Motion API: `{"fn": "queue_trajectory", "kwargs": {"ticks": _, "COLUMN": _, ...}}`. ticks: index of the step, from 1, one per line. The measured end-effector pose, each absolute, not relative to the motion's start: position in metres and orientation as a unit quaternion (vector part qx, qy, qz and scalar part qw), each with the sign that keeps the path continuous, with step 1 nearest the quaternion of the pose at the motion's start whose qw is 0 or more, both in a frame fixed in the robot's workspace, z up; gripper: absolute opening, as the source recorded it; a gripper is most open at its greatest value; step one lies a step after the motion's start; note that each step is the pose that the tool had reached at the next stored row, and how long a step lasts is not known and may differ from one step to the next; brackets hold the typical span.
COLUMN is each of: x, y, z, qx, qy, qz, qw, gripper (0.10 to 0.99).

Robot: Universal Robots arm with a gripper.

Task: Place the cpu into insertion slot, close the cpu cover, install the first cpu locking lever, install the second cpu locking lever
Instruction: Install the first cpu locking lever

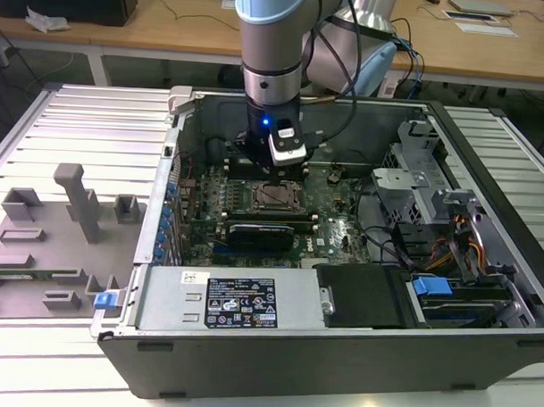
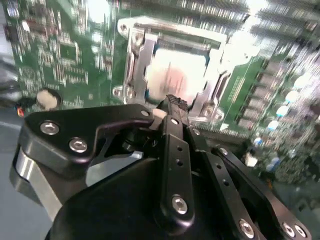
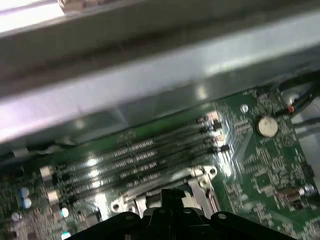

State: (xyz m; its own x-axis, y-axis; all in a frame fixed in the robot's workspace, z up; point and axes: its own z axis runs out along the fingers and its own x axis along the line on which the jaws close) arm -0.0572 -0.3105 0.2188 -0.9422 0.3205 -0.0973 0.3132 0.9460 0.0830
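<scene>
The room, in the exterior view, has wooden desks [image 1: 162, 25] across the top of the frame, with papers lying on them. Below them a slatted pale metal worktop [image 1: 78, 116] carries one open computer case [image 1: 338, 349], which takes up the centre and right of the frame. On the silver panel inside the case's near edge, low in the frame, sits a black label [image 1: 238, 308] with white marks and a small white sticker beside it; their print is too small to read. One grey moulded fixture tray [image 1: 52, 240] lies at the left of the frame, with a blue clip at its lower right corner.

One robot arm [image 1: 271, 52] comes down from the top centre into the case, over the green motherboard [image 1: 343, 226]. Its gripper [image 2: 171, 102] hangs just above the socket; in the second wrist view the black fingers [image 2: 175, 145] meet at a single tip, drawn together and holding nothing.

The cpu [image 2: 175, 77] lies flat in the socket, its pale top showing through the open middle of the cpu cover [image 2: 136, 60], the silvery frame around it. In the first wrist view, four long memory slots [image 3: 135, 160] run beside the socket, and one round coin battery [image 3: 267, 126] sits at the right.
</scene>
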Motion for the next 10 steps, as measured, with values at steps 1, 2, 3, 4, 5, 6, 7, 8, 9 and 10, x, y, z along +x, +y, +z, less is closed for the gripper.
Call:
{"fn": "queue_trajectory", "kwargs": {"ticks": 1, "x": -0.057, "y": -0.312, "z": 0.219, "qx": 0.160, "qy": 0.985, "qz": 0.020, "qw": 0.057, "gripper": 0.106}}
{"fn": "queue_trajectory", "kwargs": {"ticks": 2, "x": -0.057, "y": -0.312, "z": 0.219, "qx": 0.160, "qy": 0.985, "qz": 0.012, "qw": 0.058, "gripper": 0.106}}
{"fn": "queue_trajectory", "kwargs": {"ticks": 3, "x": -0.057, "y": -0.314, "z": 0.219, "qx": 0.159, "qy": 0.985, "qz": 0.004, "qw": 0.060, "gripper": 0.106}}
{"fn": "queue_trajectory", "kwargs": {"ticks": 4, "x": -0.057, "y": -0.316, "z": 0.219, "qx": 0.159, "qy": 0.985, "qz": 0.000, "qw": 0.060, "gripper": 0.106}}
{"fn": "queue_trajectory", "kwargs": {"ticks": 5, "x": -0.057, "y": -0.319, "z": 0.218, "qx": 0.158, "qy": 0.986, "qz": -0.002, "qw": 0.061, "gripper": 0.106}}
{"fn": "queue_trajectory", "kwargs": {"ticks": 6, "x": -0.057, "y": -0.321, "z": 0.218, "qx": 0.158, "qy": 0.986, "qz": -0.002, "qw": 0.061, "gripper": 0.106}}
{"fn": "queue_trajectory", "kwargs": {"ticks": 7, "x": -0.057, "y": -0.325, "z": 0.218, "qx": 0.156, "qy": 0.986, "qz": -0.002, "qw": 0.061, "gripper": 0.106}}
{"fn": "queue_trajectory", "kwargs": {"ticks": 8, "x": -0.057, "y": -0.326, "z": 0.217, "qx": 0.151, "qy": 0.987, "qz": -0.002, "qw": 0.061, "gripper": 0.106}}
{"fn": "queue_trajectory", "kwargs": {"ticks": 9, "x": -0.057, "y": -0.326, "z": 0.217, "qx": 0.146, "qy": 0.987, "qz": -0.002, "qw": 0.061, "gripper": 0.106}}
{"fn": "queue_trajectory", "kwargs": {"ticks": 10, "x": -0.057, "y": -0.326, "z": 0.217, "qx": 0.140, "qy": 0.988, "qz": -0.001, "qw": 0.061, "gripper": 0.106}}
